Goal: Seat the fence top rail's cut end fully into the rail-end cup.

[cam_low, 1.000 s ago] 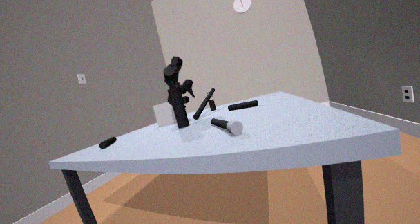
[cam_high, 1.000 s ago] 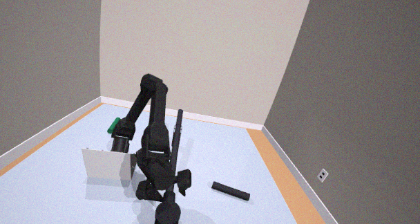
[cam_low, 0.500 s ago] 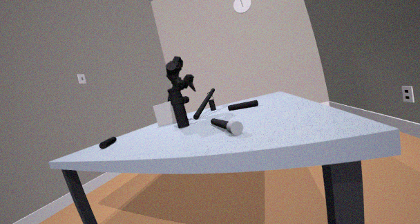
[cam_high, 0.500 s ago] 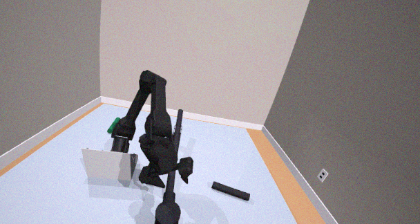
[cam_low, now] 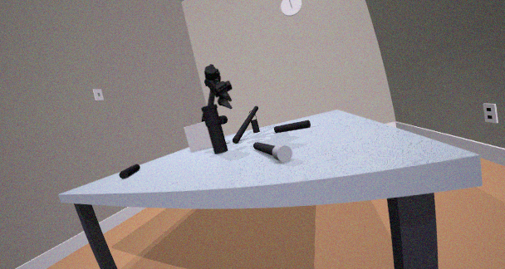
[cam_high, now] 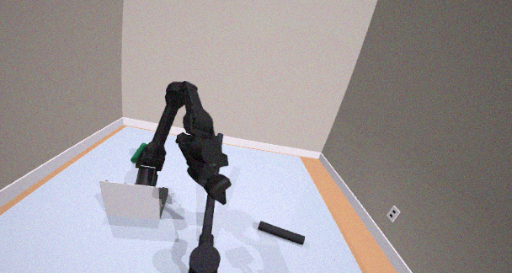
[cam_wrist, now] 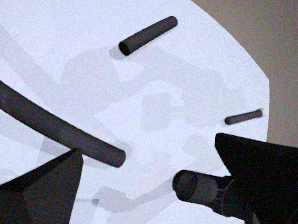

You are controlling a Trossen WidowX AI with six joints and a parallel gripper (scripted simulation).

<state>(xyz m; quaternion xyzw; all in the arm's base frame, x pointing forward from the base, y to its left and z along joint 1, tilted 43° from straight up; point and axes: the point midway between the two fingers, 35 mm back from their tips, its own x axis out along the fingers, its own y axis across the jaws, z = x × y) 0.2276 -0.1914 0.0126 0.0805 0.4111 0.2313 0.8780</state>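
Matte black gripper (cam_wrist: 149, 196) at lower frame, fingers spread wide, nothing between them. The rail (cam_wrist: 63, 129), a smooth dark cylinder, crosses the left of the wrist view, apparently unseated; the stubby tubular post (cam_wrist: 200, 188) sits lower right on the pale table (cam_wrist: 80, 3).

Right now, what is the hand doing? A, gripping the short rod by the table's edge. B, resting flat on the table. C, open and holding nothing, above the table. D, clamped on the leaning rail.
C: the hand is spread wide with only table between its fingers, clear of the rail.
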